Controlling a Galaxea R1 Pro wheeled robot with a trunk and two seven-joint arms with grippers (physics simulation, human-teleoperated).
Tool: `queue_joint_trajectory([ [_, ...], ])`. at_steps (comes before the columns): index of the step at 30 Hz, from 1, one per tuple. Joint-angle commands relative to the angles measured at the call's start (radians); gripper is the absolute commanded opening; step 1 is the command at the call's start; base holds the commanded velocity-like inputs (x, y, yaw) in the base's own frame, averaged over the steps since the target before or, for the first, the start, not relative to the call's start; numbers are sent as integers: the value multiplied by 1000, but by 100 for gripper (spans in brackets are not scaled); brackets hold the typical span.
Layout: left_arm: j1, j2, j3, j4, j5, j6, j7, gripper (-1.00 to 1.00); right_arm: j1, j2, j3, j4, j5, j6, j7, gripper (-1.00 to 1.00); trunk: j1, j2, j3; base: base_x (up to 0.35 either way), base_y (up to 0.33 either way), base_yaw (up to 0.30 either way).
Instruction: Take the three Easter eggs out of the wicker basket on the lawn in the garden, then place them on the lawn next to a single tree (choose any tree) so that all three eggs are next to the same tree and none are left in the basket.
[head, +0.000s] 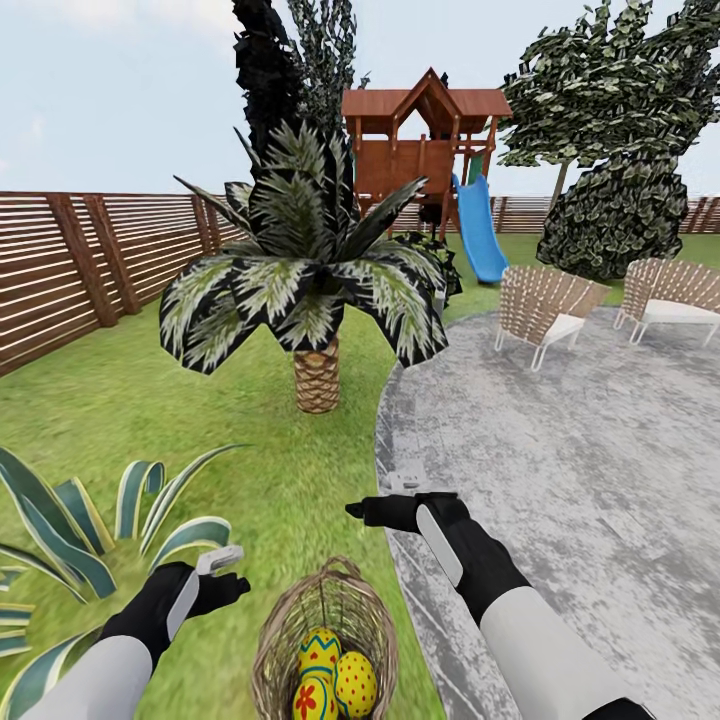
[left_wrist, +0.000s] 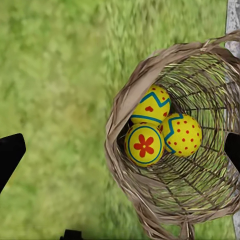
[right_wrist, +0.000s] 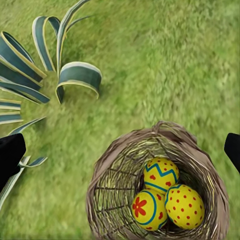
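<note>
Left gripper, jaws wide, empty, hovers at 9 o'clock of wicker basket. Basket upright on lawn, mouth up, long axis approx. vertical. Three Easter eggs inside, touching. Right gripper at 1 o'clock, jaws apart, empty. Advice: descend vertically w/ one arm, take flower egg, avoid rim.

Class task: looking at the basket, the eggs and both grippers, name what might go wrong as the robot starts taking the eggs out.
1. The three eggs lie touching deep in the basket; fingers reaching for one may nudge the others or catch the weave.
2. The basket looks light; a snagged lift could tip it.
3. Paving borders the lawn; a dropped egg might roll onto it.
</note>
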Motion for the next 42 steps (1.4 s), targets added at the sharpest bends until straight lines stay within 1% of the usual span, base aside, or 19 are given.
queue_joint_trajectory([
  [1, -1, -1, 5, -1, -2, 6, -5, 100, -1, 0, 0, -1, 2, 4, 2, 100, 4, -8, -4, 0, 0, 0],
  [6, -1, -2, 4, 0, 0, 5, -5, 100, -1, 0, -1, 0, 3, 5, -3, 100, 23, -43, -20, 0, 0, 0],
  [14, -1, -2, 4, 5, 0, 7, -5, 100, -1, 1, 0, 18, 2, 4, -31, 100, 54, -99, -45, 0, 0, 0],
  [23, -1, -2, 6, 8, 1, 11, -5, 100, -1, 2, -1, 21, 2, 5, -35, 100, 88, -162, -73, 0, 0, 0],
  [33, -1, -4, 8, 8, 2, 42, -6, 100, -1, 2, 0, 25, 2, 4, -36, 100, 127, -232, -105, 0, 0, 0],
  [38, -1, -18, 9, 8, 1, 46, -6, 100, -1, 2, -1, 27, 2, 3, -36, 100, 146, -267, -120, 0, 0, 0],
  [42, -1, -24, 11, 8, 1, 47, -5, 100, -1, 1, -2, 28, 2, 4, -36, 100, 161, -295, -133, 0, 0, 0],
])
